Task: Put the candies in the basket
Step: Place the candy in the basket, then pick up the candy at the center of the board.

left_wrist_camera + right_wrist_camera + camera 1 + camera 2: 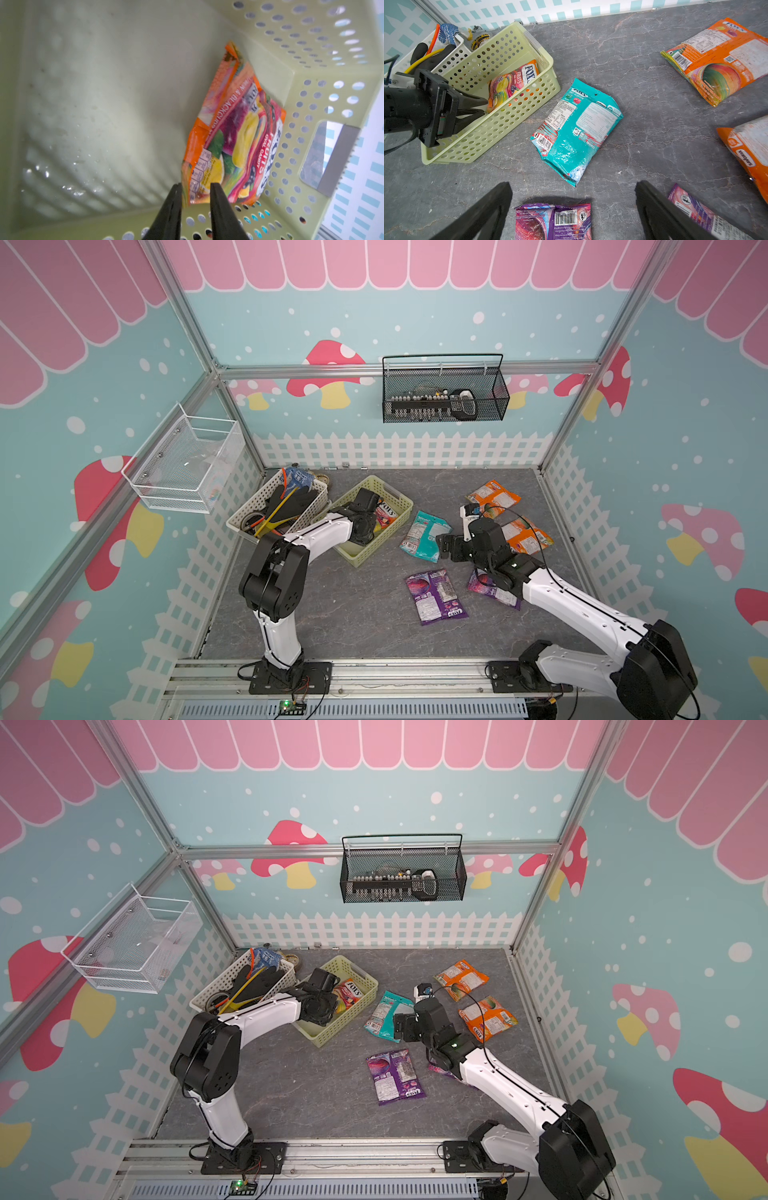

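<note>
**First candy bag released into the basket**

The left end effector (195, 187), slightly parted, straddles the corner of an orange candy bag (234, 145) lying in the yellow-green basket (517, 116). It should open fully and lift straight up. The right end effector (573, 207), spread wide, hovers over the counter (353, 614); the teal bag (577, 128) lies at its twelve o'clock.

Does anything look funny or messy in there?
A little. The orange candy bag in the yellow-green basket isn't lying flat; it leans up against the side wall. The basket also sits crooked on the table. Nothing looks spilled or torn.
</note>
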`<state>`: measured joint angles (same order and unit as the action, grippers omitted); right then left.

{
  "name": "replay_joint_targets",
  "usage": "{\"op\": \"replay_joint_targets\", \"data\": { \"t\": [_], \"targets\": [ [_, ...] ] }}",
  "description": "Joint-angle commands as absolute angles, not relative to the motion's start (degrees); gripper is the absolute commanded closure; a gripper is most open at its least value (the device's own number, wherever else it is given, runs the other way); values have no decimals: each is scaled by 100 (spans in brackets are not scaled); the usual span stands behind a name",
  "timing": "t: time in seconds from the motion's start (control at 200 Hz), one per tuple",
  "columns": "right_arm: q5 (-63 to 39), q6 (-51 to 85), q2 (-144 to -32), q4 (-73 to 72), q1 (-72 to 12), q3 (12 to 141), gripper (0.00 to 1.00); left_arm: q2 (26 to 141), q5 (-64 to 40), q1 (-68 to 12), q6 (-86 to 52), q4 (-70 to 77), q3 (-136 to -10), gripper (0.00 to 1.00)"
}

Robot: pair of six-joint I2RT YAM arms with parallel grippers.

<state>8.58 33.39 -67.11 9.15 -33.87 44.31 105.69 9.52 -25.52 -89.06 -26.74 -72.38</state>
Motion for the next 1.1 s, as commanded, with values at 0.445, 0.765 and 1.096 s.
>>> {"op": "replay_joint_targets", "data": {
  "t": [0.445,0.765,1.096],
  "targets": [
    [390,3626,-7039,1547,-3439,4571,1,8776,1085,-2558,-5145,-2335,-7033,29],
    [-446,3933,-6668,2071,-3437,4188,11,7866,-1699,-3007,-3592,-1722,-5628,45],
    [-636,4155,-6887,2310,-3440,3690,31,8271,-1597,-3985,-4128,-947,-4479,56]
  ]
}}
